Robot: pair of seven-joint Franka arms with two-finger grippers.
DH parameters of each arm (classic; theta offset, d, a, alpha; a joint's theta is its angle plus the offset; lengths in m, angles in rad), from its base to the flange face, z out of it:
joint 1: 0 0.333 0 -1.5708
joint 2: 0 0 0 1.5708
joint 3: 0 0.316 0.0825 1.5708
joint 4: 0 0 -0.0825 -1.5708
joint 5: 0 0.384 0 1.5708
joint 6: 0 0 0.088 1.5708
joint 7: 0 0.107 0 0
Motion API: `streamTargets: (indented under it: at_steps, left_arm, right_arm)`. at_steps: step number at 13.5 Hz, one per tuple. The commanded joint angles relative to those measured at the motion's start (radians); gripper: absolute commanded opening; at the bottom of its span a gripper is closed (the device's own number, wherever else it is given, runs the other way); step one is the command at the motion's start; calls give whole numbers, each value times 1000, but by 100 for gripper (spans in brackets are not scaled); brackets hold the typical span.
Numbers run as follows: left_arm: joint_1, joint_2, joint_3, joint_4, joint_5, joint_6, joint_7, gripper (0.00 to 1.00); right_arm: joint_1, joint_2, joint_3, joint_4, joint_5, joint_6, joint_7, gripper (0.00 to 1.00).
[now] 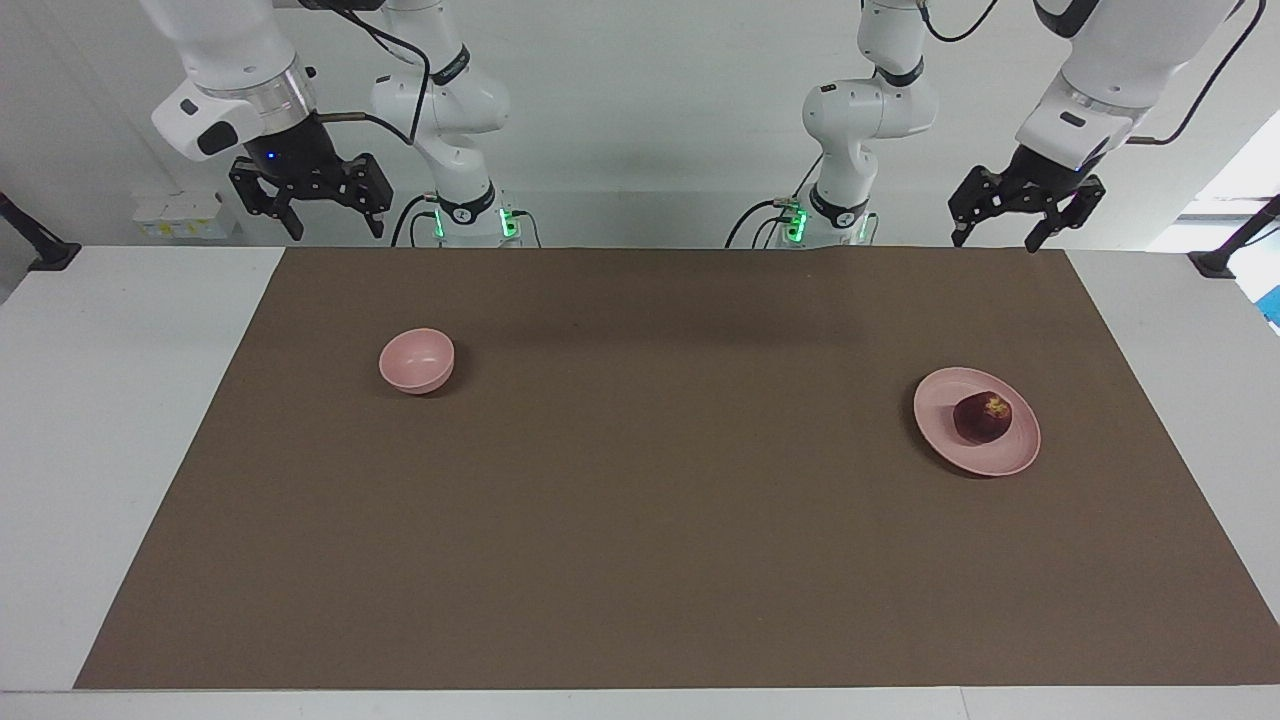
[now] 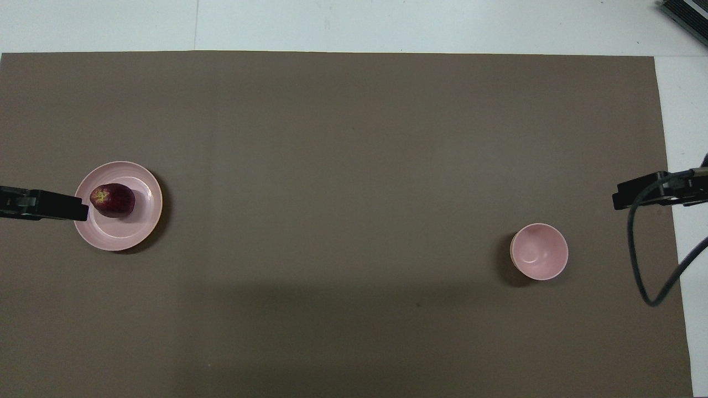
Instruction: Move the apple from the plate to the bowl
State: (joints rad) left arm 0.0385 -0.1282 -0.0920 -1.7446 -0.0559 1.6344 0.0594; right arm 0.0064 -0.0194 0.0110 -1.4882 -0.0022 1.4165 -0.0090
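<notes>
Brown mat (image 1: 640,520) holds apple (image 1: 982,417) on plate (image 1: 940,395), bowl (image 1: 416,360) well apart; both grippers' jaws spread.

You have 2 cameras. One sits high across the table, facing the robots, taking in their bases and the whole brown mat (image 1: 640,560). The other looks steeply down from above the robots' end. Both share the mat, turned half around.
</notes>
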Motion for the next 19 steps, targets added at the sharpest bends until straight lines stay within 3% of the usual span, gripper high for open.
streamTargets:
  at_steps: [1,4,6,10,15,18,19]
  left_arm:
    - [65,21,5,-110,-12,180,20,100]
    - [121,94,5,-110,-12,266,59,100]
    - [145,159,5,-125,-12,303,56,100]
    - [176,265,5,-248,-10,506,48,100]
    - [167,294,5,-340,-10,666,57,100]
    - [167,286,5,-387,-10,674,69,100]
    - [164,292,5,-374,-6,674,71,87]
  right_arm:
    - [-23,-22,1,-24,22,10,11,100]
    - [-23,-30,1,-39,7,-4,1,100]
    - [-22,-77,1,-113,16,16,11,100]
    - [-6,-109,6,-239,28,123,11,100]
    - [7,-114,17,-349,71,203,8,100]
    - [1,-108,14,-389,243,248,24,100]
    - [4,-102,15,-395,260,257,55,100]
